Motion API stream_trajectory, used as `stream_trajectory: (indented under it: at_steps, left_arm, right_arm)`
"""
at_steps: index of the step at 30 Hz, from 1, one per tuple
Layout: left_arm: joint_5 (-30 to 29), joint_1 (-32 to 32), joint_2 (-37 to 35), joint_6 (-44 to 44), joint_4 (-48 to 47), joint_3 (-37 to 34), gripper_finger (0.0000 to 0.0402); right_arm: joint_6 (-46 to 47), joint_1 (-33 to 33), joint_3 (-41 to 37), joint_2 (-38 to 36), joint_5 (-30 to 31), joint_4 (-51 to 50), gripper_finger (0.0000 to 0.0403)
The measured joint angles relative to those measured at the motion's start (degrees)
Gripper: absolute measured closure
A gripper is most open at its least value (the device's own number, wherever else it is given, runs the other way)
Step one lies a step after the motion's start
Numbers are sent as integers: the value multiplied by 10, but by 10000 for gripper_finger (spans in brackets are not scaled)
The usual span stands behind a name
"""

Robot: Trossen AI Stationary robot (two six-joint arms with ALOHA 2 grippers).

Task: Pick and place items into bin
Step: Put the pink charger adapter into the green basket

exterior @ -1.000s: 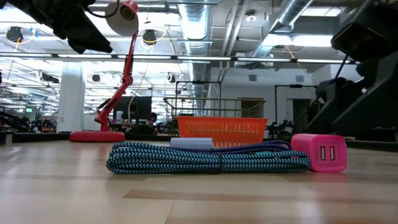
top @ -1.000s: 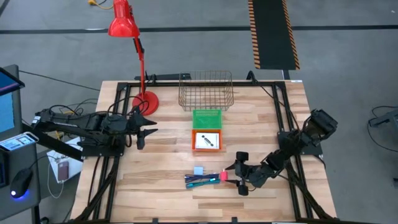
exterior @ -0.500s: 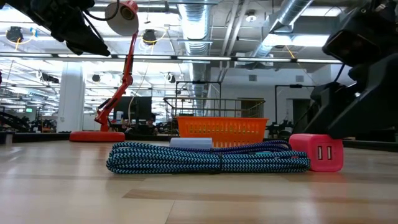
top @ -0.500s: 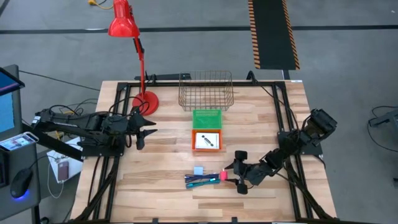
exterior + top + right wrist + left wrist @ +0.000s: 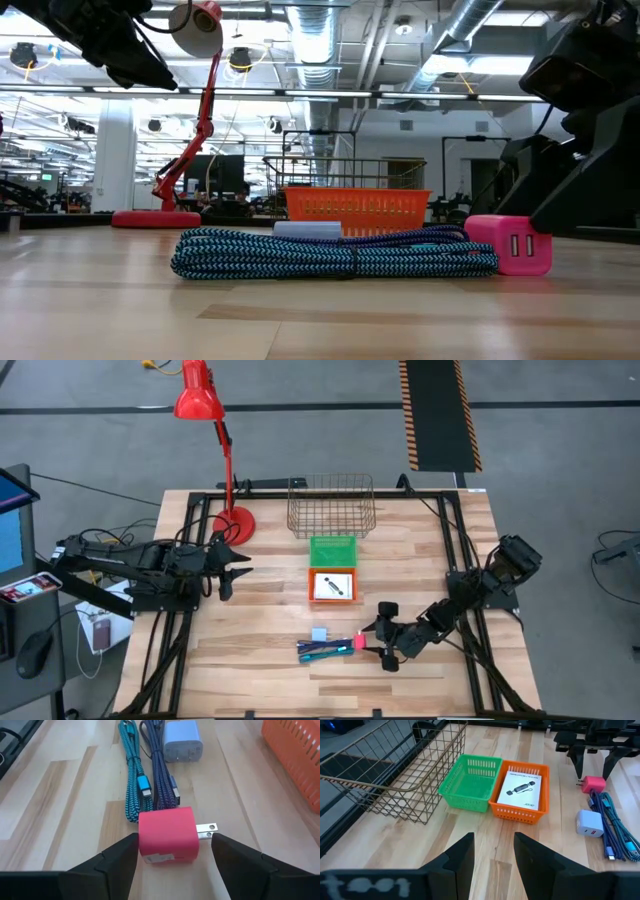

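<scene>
At the left of the high view the left gripper (image 5: 232, 563) waits above the table (image 5: 260, 660), near the round foot of the red lamp (image 5: 228, 520); its fingers stand a little apart and hold nothing; it is parked there, I think, to keep out of the way. In the middle sit a wire basket (image 5: 331, 506), a green bin (image 5: 333, 549) and an orange bin (image 5: 333, 586), all in a row; the orange bin holds a white card (image 5: 334, 586) with a black mark. Lower down lie the braided cables (image 5: 323, 650), a pale blue plug (image 5: 319, 634) and the pink plug (image 5: 167, 840), all close together. At the lower right the right gripper (image 5: 383, 635) is partly open, with one finger on each side of the pink plug; it has not closed yet, so the plug sits on the wood; the fingers are placed like this, I think, to pinch it next. Compared with a second ago, the right gripper has come closer to the pink plug; the left one has not moved.
</scene>
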Motion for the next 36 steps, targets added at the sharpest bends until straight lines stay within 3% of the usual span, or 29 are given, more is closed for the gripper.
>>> stream_trajectory:
  at_steps: [8, 16, 27, 36]
  left_arm:
    - [0, 0, 0, 0, 0, 0, 274]
    - [0, 0, 0, 0, 0, 0, 274]
    - [0, 0, 0, 0, 0, 0, 274]
    - [0, 0, 0, 0, 0, 0, 274]
  right_arm:
    - [0, -7, 0, 0, 0, 0, 166]
    - [0, -23, 0, 0, 0, 0, 248]
    - [5, -21, 0, 0, 0, 0, 233]
    - [6, -21, 0, 0, 0, 3, 248]
